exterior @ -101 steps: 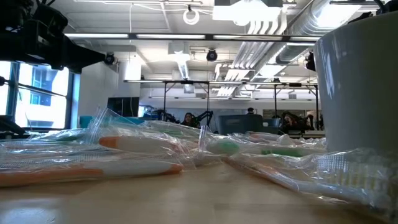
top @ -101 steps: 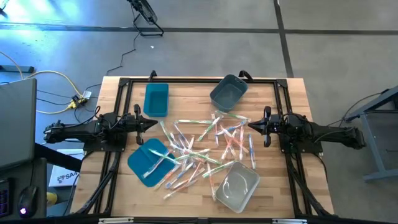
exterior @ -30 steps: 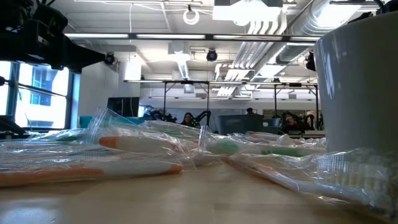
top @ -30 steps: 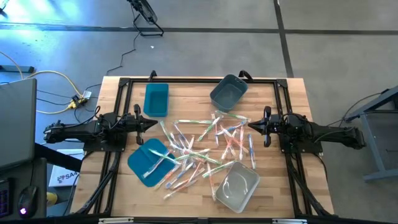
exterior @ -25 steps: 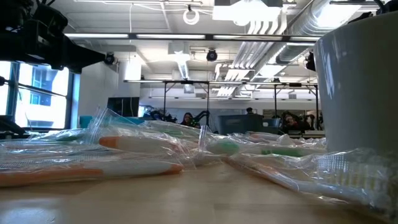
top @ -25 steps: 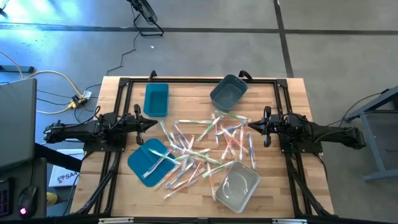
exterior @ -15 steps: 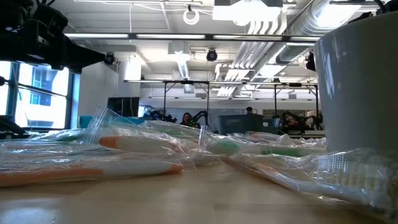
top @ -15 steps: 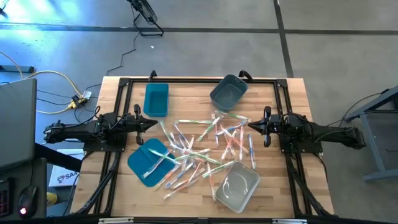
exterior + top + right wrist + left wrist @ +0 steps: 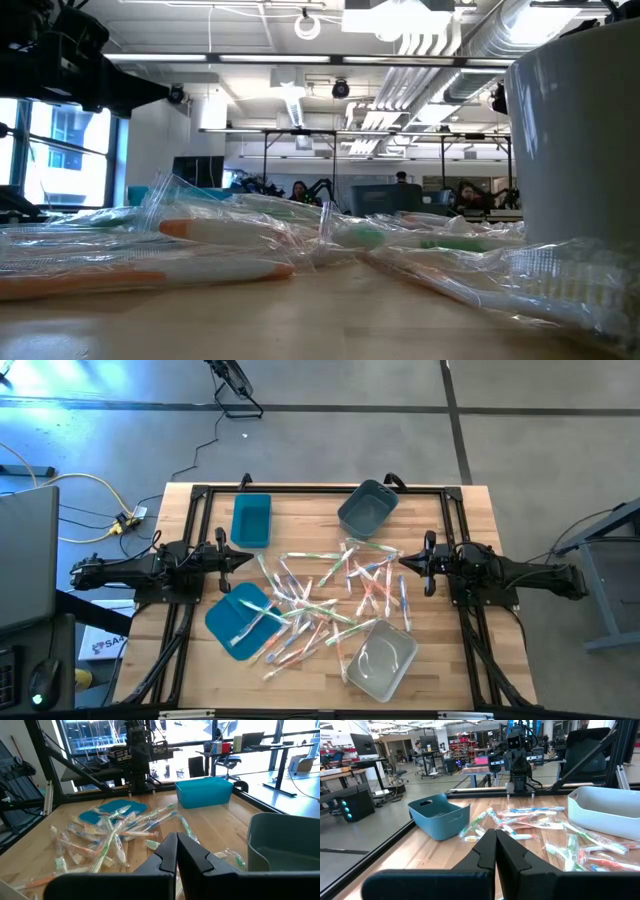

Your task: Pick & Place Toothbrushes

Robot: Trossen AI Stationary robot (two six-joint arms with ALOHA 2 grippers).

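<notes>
Beside the toothbrushes [image 9: 325, 603], left gripper [image 9: 244, 557] and right gripper [image 9: 404, 561] were held fingers together; one probably needed opening over a lone outlying brush.

Left arm: lies level along the desk's left edge, pointing inward. Left claw [image 9: 243, 557]: fingers [image 9: 487, 851] pressed together, holding nothing.

Right arm: lies level along the desk's right edge, pointing inward, facing the left. Right claw [image 9: 405, 561]: fingers [image 9: 167, 851] pressed together, holding nothing.
</notes>
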